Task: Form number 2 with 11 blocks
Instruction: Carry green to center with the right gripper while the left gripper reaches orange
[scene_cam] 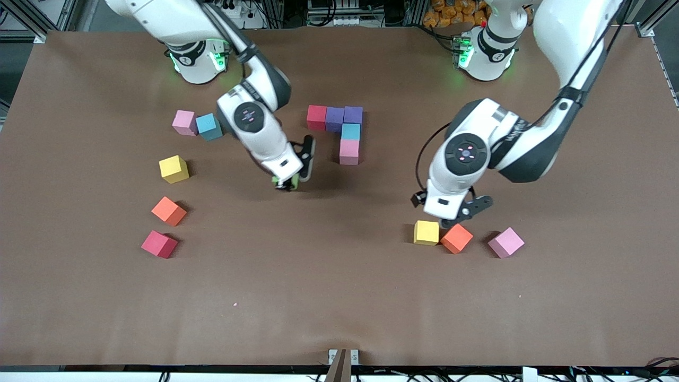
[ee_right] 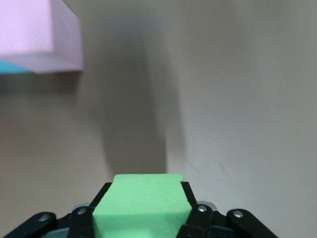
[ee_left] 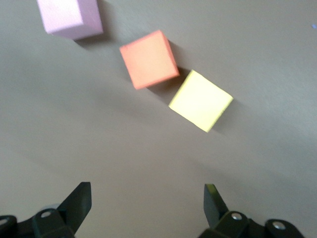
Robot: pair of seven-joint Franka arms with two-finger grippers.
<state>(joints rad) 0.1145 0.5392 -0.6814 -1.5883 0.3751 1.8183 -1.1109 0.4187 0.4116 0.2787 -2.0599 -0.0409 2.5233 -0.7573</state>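
Partial number 2: five matte foam cubes touching on the brown bench, mid-bench, closer to the robots' bases than to the front camera. Top row of red cube, purple cube and second purple cube runs along the bench's length; blue cube and pink cube descend from the row's end toward the front camera. Long axis so far points toward the camera.

Right claw hangs over bare bench beside the pink cube, toward the right arm's end, clamped on a green cube; square-edged foam, finely grained.

Left claw, fingers spread wide, hovers high above the bench near a yellow cube touching an orange cube; a pink block lies near, turned askew.

Loose cubes at the right arm's end: pink touching blue; yellow, orange, red apart, each nearer the camera.
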